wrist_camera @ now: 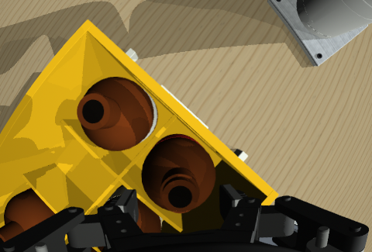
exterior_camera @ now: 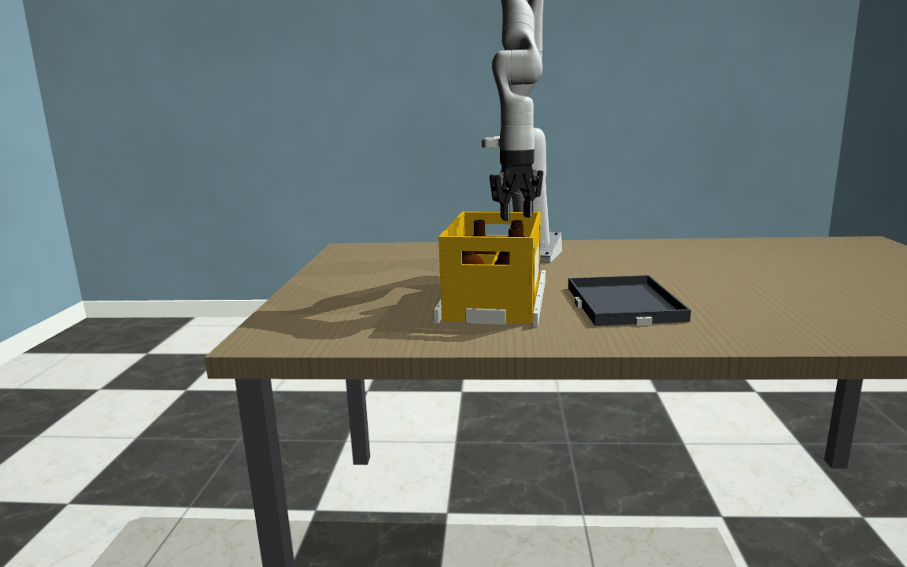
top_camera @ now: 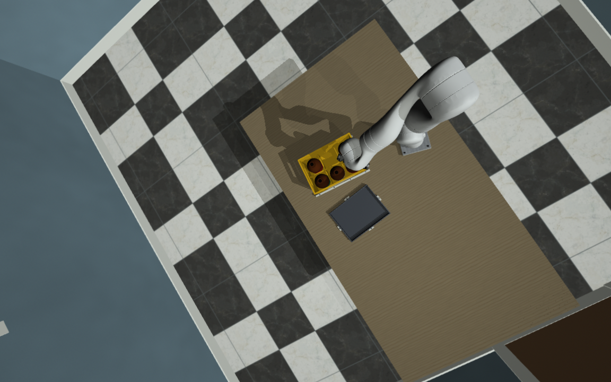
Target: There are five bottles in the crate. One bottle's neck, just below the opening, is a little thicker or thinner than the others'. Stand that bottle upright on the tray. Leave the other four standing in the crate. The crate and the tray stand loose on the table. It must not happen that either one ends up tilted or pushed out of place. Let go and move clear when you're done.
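The yellow crate stands on the table with brown bottles upright in its cells; it also shows from above and in the wrist view. My gripper is open and points straight down, its fingertips just above the crate's far right corner. In the wrist view the fingers stand on either side of one bottle's ringed neck without touching it. A second bottle stands in the neighbouring cell. The dark tray lies empty to the right of the crate and also shows from above.
The arm's base plate is bolted to the table behind the crate. White blocks sit at the crate's foot. The arm hides part of the crate from above.
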`<act>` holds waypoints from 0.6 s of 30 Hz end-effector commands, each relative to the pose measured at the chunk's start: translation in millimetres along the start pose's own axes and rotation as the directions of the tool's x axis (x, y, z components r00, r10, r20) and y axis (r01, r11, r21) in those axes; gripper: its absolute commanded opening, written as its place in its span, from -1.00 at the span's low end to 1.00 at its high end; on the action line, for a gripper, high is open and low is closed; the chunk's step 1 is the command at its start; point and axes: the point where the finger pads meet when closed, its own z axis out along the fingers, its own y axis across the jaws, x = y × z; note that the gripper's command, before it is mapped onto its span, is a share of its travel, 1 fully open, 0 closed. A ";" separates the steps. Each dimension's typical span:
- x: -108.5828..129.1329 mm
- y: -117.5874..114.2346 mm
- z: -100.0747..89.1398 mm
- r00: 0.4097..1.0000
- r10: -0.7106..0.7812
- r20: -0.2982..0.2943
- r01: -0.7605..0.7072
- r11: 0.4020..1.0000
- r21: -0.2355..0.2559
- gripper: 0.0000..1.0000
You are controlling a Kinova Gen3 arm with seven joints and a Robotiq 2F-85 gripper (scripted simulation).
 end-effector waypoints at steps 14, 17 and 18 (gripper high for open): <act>1.2 1.3 18.1 1.000 0.001 -0.004 -0.001 1.000 -0.007 0.27; 1.2 1.4 20.8 1.000 0.001 -0.004 -0.001 1.000 -0.007 0.27; 1.2 1.4 21.6 1.000 0.001 -0.004 -0.001 1.000 -0.007 0.27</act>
